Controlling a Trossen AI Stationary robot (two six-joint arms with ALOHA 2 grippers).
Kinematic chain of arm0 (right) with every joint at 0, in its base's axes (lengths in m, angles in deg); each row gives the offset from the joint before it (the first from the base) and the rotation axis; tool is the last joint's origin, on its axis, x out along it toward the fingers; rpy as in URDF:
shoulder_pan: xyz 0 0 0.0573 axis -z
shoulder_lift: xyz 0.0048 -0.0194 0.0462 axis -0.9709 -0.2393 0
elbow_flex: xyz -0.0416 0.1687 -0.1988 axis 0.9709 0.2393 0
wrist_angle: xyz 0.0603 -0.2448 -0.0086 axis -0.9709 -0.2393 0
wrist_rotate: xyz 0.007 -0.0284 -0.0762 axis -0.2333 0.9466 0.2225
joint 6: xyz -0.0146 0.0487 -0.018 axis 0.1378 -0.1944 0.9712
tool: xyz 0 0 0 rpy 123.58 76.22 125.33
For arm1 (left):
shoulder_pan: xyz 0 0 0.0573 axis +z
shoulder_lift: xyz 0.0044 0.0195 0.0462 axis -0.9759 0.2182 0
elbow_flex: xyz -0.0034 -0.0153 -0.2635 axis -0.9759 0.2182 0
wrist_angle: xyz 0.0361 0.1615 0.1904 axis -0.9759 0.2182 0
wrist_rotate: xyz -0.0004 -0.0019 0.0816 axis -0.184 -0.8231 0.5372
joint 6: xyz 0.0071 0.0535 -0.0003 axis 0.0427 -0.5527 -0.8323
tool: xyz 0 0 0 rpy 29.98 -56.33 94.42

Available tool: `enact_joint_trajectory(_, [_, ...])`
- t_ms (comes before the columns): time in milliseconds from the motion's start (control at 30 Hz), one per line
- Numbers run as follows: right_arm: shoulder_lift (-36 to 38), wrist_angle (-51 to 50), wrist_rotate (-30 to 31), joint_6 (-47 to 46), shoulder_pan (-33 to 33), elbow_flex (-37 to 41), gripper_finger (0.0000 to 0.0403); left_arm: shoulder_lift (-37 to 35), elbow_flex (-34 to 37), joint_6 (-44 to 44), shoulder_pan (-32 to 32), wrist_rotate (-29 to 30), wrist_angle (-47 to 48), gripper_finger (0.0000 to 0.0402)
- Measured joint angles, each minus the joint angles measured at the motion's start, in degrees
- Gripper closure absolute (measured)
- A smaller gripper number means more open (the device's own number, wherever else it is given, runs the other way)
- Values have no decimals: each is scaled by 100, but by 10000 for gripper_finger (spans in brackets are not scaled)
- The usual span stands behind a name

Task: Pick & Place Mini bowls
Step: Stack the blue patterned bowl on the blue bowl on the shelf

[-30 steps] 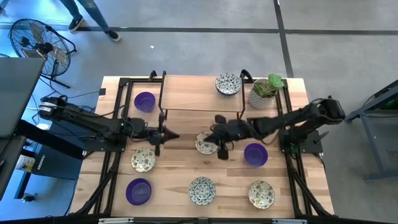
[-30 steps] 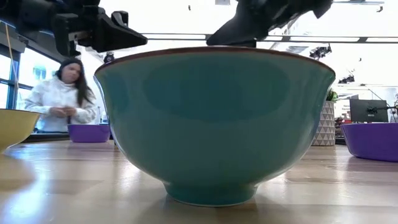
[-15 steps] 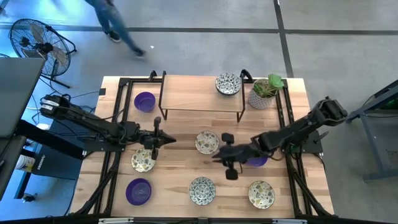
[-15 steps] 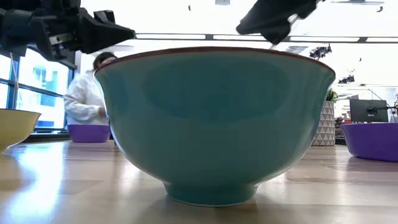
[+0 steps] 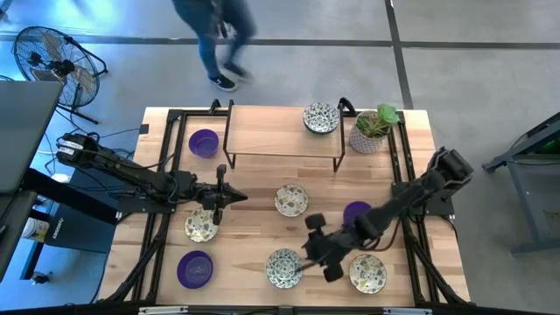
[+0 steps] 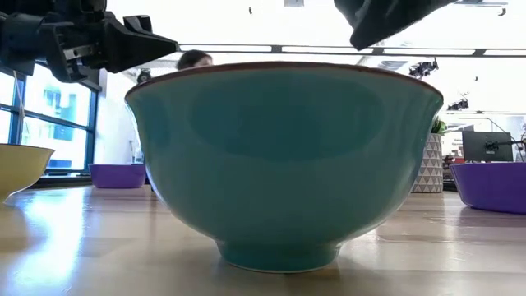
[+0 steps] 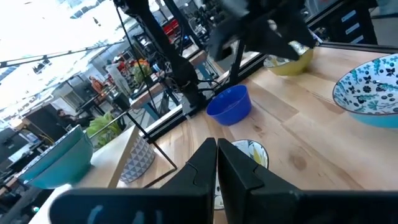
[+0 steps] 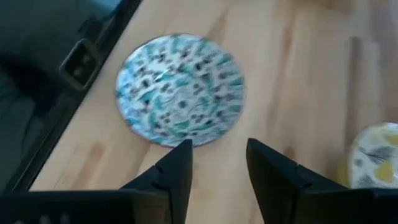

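High view showed the right end effector point(image 5: 317, 248) low over the front of the counter point(image 5: 262, 144), its fingers partly open and holding nothing. It hung between two patterned bowls: one front-centre bowl point(image 5: 284, 267) just beside it toward the left arm, and one front-right bowl point(image 5: 367, 273) just beside it on the other side. In the right wrist view the front-centre bowl point(image 8: 180, 98) lay straight ahead of the open fingers point(image 8: 177, 171), a little beyond the tips and not yet between them. I judged this bowl to be the next target, so the coming move needed a short advance forward and down to take its near rim. A round bowl has no long axis, so any rim point would serve.

The left end effector point(image 5: 234, 196) waited with fingers closed and empty, above mid-counter, near another patterned bowl point(image 5: 201, 225). The right arm was clearly the nearer one. More bowls, purple point(image 5: 194, 268) and patterned, stood well apart around the counter.
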Motion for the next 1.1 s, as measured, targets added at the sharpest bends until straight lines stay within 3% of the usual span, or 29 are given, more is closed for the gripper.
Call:
enact_joint_trajectory(267, [-557, -614, -302, 407, -84, -693, 262, 0, 2, 126, 0, 7, 205, 392])
enact_joint_trajectory(633, [-1650, -1816, -276, 1321, -233, -1961, 262, 0, 7, 132, 0, 7, 392, 392])
enact_joint_trajectory(1100, [-1760, -1932, 103, 2266, -513, -2116, 262, 0, 7, 168, 0, 9, 420, 392])
